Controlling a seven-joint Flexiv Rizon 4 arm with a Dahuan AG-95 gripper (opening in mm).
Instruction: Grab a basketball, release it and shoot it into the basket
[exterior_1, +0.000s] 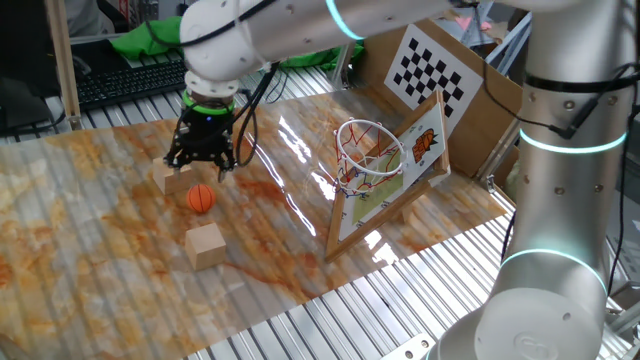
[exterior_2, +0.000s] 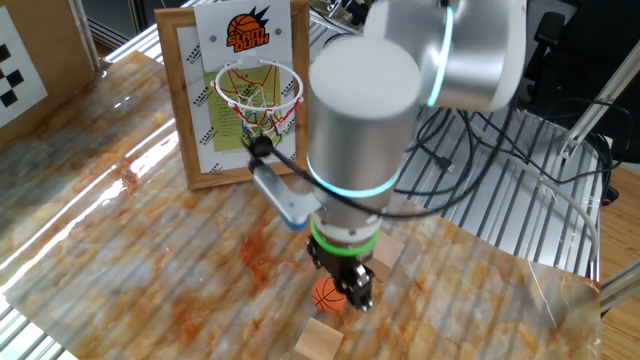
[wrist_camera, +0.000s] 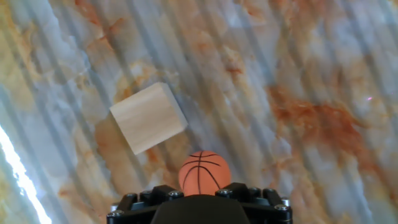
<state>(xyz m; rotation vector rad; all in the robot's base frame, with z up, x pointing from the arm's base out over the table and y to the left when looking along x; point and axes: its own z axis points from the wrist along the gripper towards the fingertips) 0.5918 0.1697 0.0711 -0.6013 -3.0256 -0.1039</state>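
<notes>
The basketball (exterior_1: 201, 198) is a small orange ball with dark seams, lying on the marbled mat. My gripper (exterior_1: 200, 163) hovers just above and behind it, with its fingers spread and nothing between them. In the other fixed view the ball (exterior_2: 327, 296) lies right beside the gripper (exterior_2: 347, 287). In the hand view the ball (wrist_camera: 204, 172) sits just past the black hand body at the bottom edge; the fingertips are out of view there. The basket (exterior_1: 367, 148) has a white rim and red and white net on a tilted wood-framed backboard (exterior_1: 420, 160) to the right. It also shows in the other fixed view (exterior_2: 258, 88).
A tan wooden cube (exterior_1: 205, 245) lies in front of the ball, and another (exterior_1: 175, 180) sits below the gripper. The cubes also show in the other views (exterior_2: 318, 342) (wrist_camera: 149, 117). A checkerboard panel (exterior_1: 432, 70) leans behind the backboard. The robot's base column (exterior_1: 560, 200) stands at right.
</notes>
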